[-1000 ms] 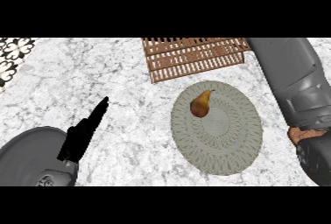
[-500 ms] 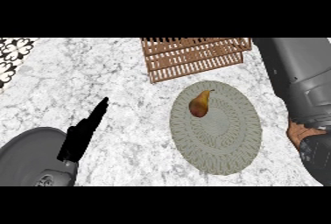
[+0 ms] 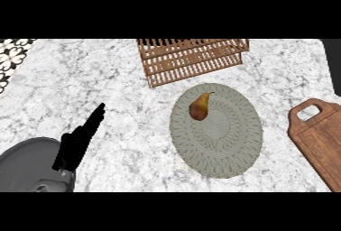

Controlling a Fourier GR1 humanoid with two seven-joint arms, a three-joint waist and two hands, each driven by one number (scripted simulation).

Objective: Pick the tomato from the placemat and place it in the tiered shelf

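Fruit: small brown-orange, pear-shaped fruit w/ stem [image 3: 198, 107] is seen on the round grey-green woven placemat [image 3: 220, 149], upper-left part of the mat, just below frame centre-top. The task says tomato; the shape shown is a pear.
Long axis: set nearly up-down in frame, stem end tipped toward upper right, fat end down.
Shelf: brown wooden slatted tiered shelf [image 3: 190, 58] lies at top centre, just above the mat's upper rim; near the fruit, not touching it.
Left hand: black left hand [image 3: 78, 142] is seen at lower left on its grey forearm, fingers straight and together, pointing up-right, nothing held.
Direction: fruit lies to the right and a bit up from those fingertips, well apart, bare marble counter [image 3: 100, 81] between.
Right hand: not in view, so finger state can't be told.
Nearer hand: judged left, as the only one shown.
Other: brown wooden cutting board w/ handle hole [image 3: 323, 140] at right edge, cut off by the frame.
Hidden: shelf's tiers and far side are cut off at top; its openings can't be made out.
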